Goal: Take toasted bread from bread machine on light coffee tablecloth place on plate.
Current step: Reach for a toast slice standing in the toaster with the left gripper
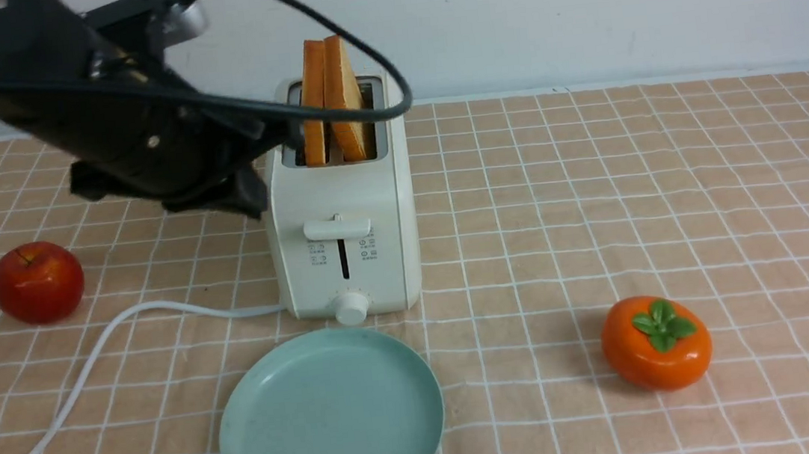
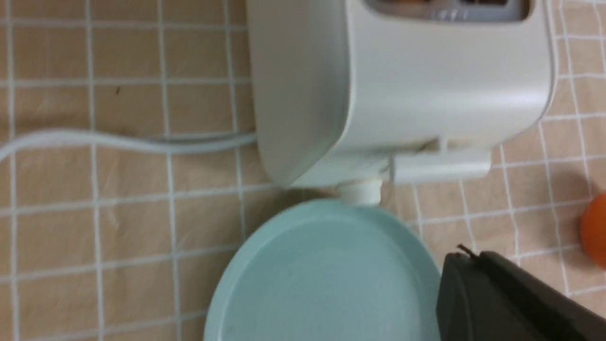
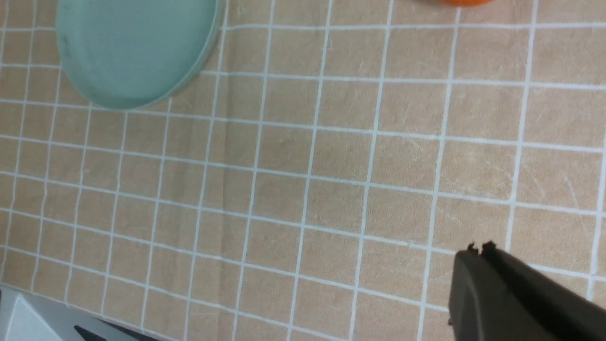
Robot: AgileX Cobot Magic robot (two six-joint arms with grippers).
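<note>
While looking across the light coffee tablecloth (image 1: 549, 242), can see two slices of toasted bread (image 1: 330, 92) standing close together in the bread machine (image 1: 341, 196), partly sunk in its slots and rising well above the top. Can make out the plate (image 1: 330, 415) lying just in front, near the round knob (image 1: 351, 308). Can find the left gripper (image 2: 466, 255) clenched, held above the cloth close to the left side of the machine, and the right gripper (image 3: 478, 253) also clenched, over the cloth and well apart from the bread. Can follow a white cord (image 1: 157, 305) curving off to the left, with a red apple (image 1: 37, 283) beyond, and spot an orange fruit (image 1: 656, 343) with green leaves to the right.
</note>
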